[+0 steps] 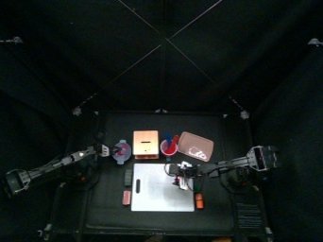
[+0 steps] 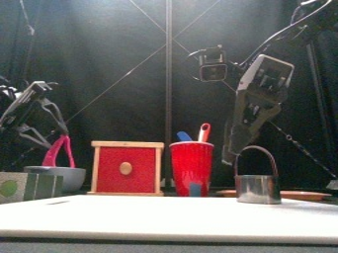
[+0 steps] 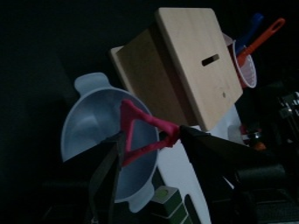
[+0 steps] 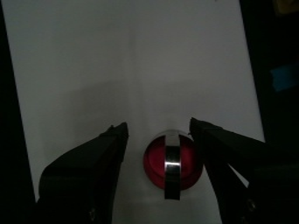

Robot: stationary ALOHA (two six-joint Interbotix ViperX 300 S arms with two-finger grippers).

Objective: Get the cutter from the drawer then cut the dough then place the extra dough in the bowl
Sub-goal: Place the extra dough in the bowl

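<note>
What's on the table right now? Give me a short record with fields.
left gripper: shut on ring, above bowl
right gripper: open, one jaw on each side of cutter
cutter: upright on board, red disc inside
box: behind board, beside cup

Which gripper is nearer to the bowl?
Left. The left gripper hangs right above the bowl, holding a pink dough strip; the right gripper is far off, over the cutter on the board.
</note>
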